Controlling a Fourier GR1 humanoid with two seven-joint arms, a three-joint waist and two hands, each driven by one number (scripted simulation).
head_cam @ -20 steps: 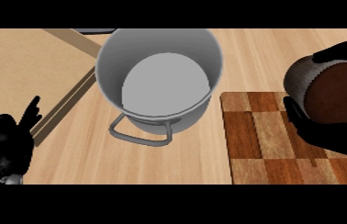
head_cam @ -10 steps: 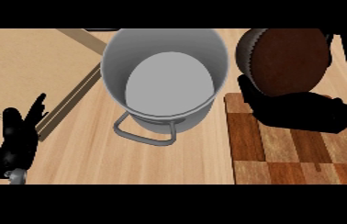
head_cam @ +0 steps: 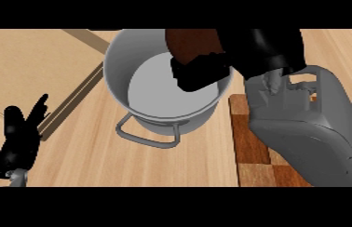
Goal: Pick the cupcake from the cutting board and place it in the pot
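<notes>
A grey metal pot (head_cam: 138, 68) with a loop handle at its near side stands on the wooden counter, its inside bare. My right hand (head_cam: 265, 51) hangs over the pot's right rim, curled round the brown cupcake (head_cam: 194, 43), which sits above the pot's opening; black fingers (head_cam: 199, 72) hide its lower part. The grey right forearm crosses the cutting board (head_cam: 251, 142), a chequered brown board at the right. My left hand (head_cam: 21, 133) rests open at the left edge, fingers up.
A raised wooden strip (head_cam: 76, 93) runs diagonally across the counter left of the pot. Light wood counter (head_cam: 138, 165) lies in front of the pot.
My right hand has carried the cupcake leftward from above the cutting board to over the pot's opening. The left hand has stayed put.
</notes>
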